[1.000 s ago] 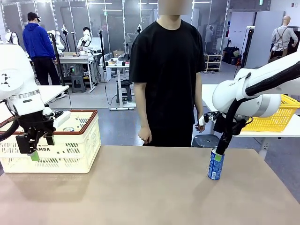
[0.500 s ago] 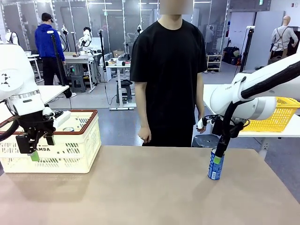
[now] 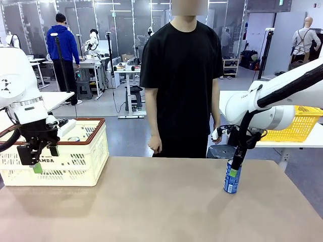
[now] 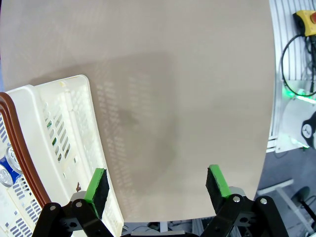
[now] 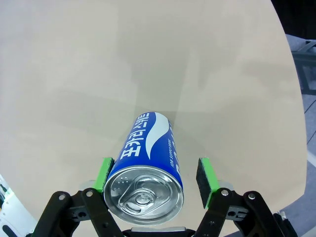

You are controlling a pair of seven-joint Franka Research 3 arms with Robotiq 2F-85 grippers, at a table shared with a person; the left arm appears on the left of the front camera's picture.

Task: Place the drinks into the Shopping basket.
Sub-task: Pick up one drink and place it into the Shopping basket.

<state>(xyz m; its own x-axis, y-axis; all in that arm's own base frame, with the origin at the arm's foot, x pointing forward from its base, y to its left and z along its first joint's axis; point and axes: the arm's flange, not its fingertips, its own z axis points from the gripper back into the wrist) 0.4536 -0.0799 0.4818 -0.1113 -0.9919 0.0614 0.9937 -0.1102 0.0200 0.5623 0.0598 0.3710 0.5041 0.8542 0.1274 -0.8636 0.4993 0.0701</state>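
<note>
A tan bench (image 3: 161,201) fills the foreground, with a person in black standing at its far edge. The right arm reaches down steeply, its jaws (image 5: 155,180) straddling the top of an upright blue can (image 5: 148,177); one pad touches, the other stands apart, not yet gripping. The left jaws (image 4: 157,185) hang open beside the Shopping basket (image 3: 75,166), a blue can (image 4: 6,165) inside.

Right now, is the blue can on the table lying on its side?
No. The blue can stands upright on the table, silver top up, with the right gripper down around its upper part.
</note>
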